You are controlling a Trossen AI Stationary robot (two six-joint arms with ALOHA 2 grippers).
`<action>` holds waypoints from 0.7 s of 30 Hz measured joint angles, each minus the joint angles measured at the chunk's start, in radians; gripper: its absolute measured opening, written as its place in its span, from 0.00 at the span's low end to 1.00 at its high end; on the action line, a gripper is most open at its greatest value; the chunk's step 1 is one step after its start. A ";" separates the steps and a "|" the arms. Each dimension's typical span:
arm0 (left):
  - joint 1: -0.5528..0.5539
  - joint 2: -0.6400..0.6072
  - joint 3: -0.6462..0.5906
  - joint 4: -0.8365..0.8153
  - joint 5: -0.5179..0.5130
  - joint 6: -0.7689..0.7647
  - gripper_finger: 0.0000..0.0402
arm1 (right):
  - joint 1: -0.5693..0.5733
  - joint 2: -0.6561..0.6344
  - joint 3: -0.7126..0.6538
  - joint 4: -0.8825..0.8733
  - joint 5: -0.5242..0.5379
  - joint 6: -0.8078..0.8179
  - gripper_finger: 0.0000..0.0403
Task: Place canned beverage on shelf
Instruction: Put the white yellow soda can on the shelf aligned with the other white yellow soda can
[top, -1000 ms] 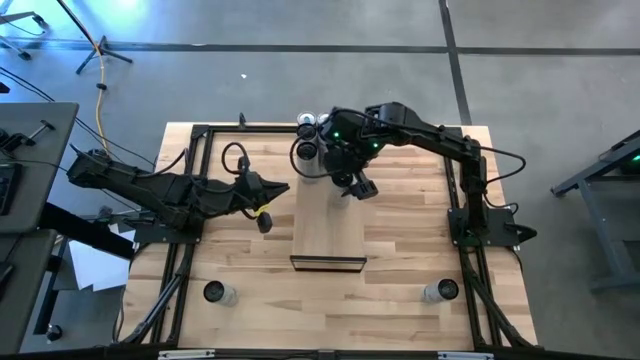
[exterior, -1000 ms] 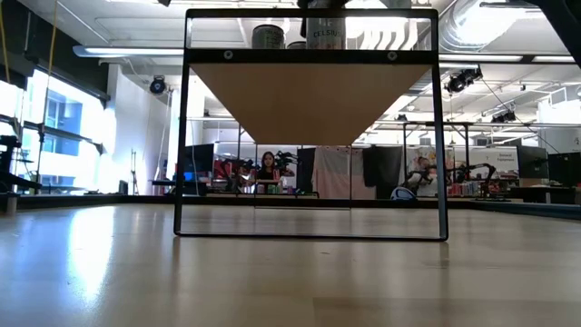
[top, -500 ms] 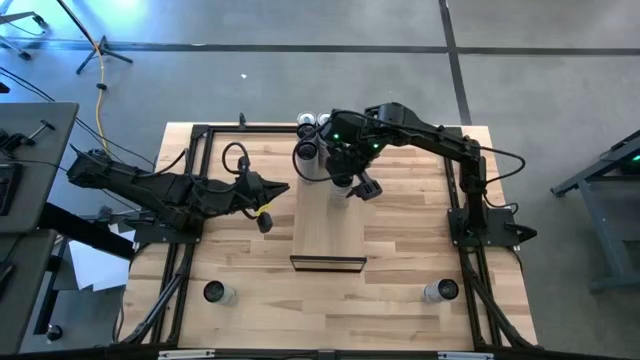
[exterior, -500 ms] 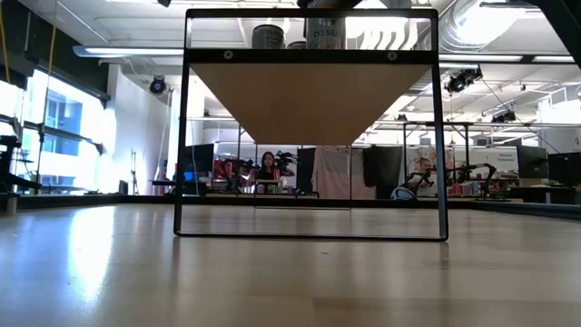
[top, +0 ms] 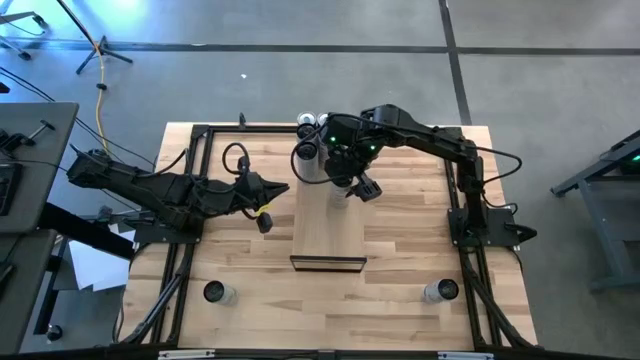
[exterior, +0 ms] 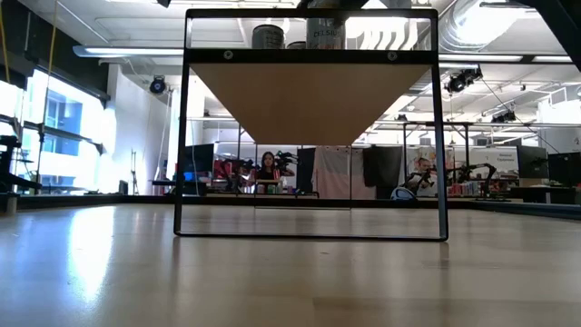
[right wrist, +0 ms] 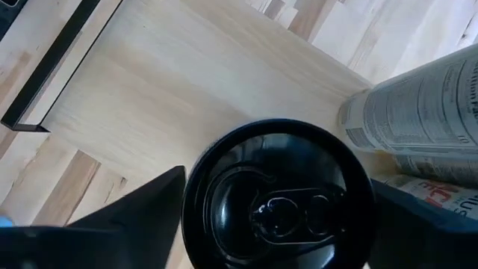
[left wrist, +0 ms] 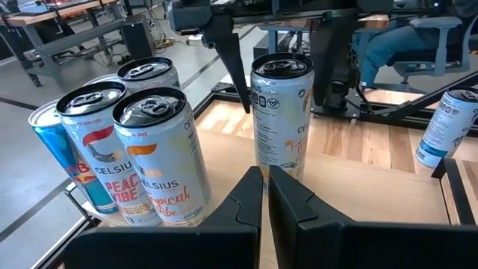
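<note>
Your right gripper (top: 340, 178) sits over the far end of the shelf (top: 328, 225), just beside the cluster of cans (top: 309, 140) at the shelf's far left. The high view hides what lies under it; the right wrist view fills that in, looking straight down on a dark can top (right wrist: 278, 200) with one dark finger (right wrist: 138, 205) on either side of it, standing on the shelf's pale wood (right wrist: 160, 97). The fingers flank the can, but you cannot tell from any view whether they press on it or stand just clear.

Your left gripper (top: 262, 208) waits over the table (top: 400, 265) to the left of the shelf, its fingers (left wrist: 250, 202) drawn together with nothing between them. Its wrist view gives labels: a tall white can (left wrist: 282, 112) stands alone on the shelf between the right arm's fingers, and a group of cans (left wrist: 134, 142) stands to one side, one blue, the others marked Celsius. A further can (left wrist: 447, 127) shows at that picture's edge, cut off.

The low view shows the shelf's underside (exterior: 309, 102) inside its dark frame (exterior: 442, 127), and only parts of three cans (exterior: 298, 36) above it; the gripper itself is cut off at the top there. In the room behind, a person (exterior: 268, 168) sits, small and far off.

Two more cans (top: 215, 292) stand on the near table, one left, one right (top: 440, 291).
</note>
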 joint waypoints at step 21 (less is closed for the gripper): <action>0.000 0.000 0.000 -0.017 0.045 0.028 0.00 | 0.013 0.004 0.001 0.016 0.119 0.452 0.62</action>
